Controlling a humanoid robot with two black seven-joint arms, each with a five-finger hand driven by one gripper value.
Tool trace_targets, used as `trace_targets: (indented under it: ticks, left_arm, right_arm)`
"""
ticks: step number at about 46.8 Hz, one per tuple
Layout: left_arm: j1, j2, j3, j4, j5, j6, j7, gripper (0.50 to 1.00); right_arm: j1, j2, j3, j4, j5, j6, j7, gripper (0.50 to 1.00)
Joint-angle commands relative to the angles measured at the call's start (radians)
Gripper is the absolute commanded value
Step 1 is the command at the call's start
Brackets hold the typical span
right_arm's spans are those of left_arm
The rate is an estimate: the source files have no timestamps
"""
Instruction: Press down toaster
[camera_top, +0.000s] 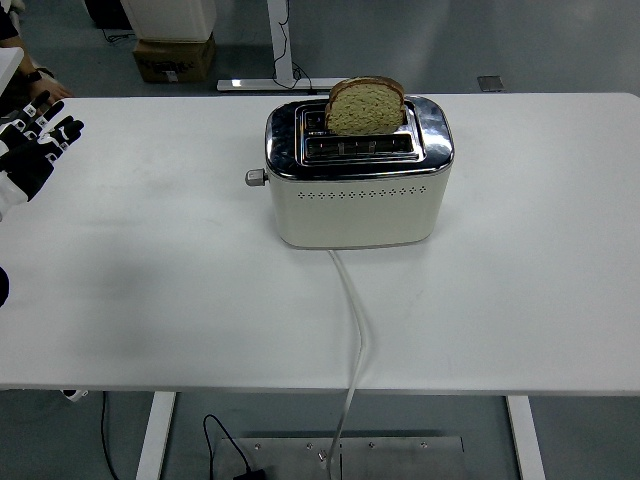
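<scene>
Toaster (358, 180) awaiting its press, lever (256, 177) untouched

Risk is judged to lie in an off-centre push on the small knob at the left end, by which the light cream body could be slid or tipped on the tabletop (150, 280). It is set mid-table, chrome-topped, bread slice (365, 107) raised in the rear slot. The left robot hand (35, 145) is held well apart at the left edge, fingers spread, nothing grasped.

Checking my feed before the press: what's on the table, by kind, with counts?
Toaster: 1
Bread slice, standing up out of the toaster's far slot: 1
Power cord: 1
Robot left hand, at the table's left edge: 1
Total: 4
</scene>
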Motion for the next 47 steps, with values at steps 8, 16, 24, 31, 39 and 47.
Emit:
trace_targets:
  ticks: [8,16,24,31,39,47]
  left_arm:
    - [0.002,0.001,0.0,0.0,0.0,0.006,0.0,1.0]
    - [0.002,0.002,0.0,0.0,0.0,0.006,0.0,1.0]
    - [-0.001,0.001,0.002,0.0,0.024,0.001,0.0,1.0]
    - [-0.001,0.001,0.002,0.0,0.057,0.001,0.002,1.0]
    - [-0.008,0.002,0.002,-0.002,0.057,-0.003,0.003,1.0]
    - [-0.008,0.005,0.003,-0.003,0.058,-0.003,0.005,1.0]
  right_arm:
    - [0.001,0.0,0.002,0.0,0.0,0.001,0.0,0.998]
    - [0.001,0.0,0.002,0.0,0.0,-0.001,0.0,0.998]
    - [0.001,0.0,0.002,0.0,0.0,-0.001,0.0,0.998]
    - [0.003,0.0,0.0,0.0,0.0,-0.001,0.0,0.998]
    - [0.006,0.0,0.0,0.0,0.0,-0.001,0.0,0.998]
    - [0.006,0.0,0.0,0.0,0.0,-0.001,0.0,0.998]
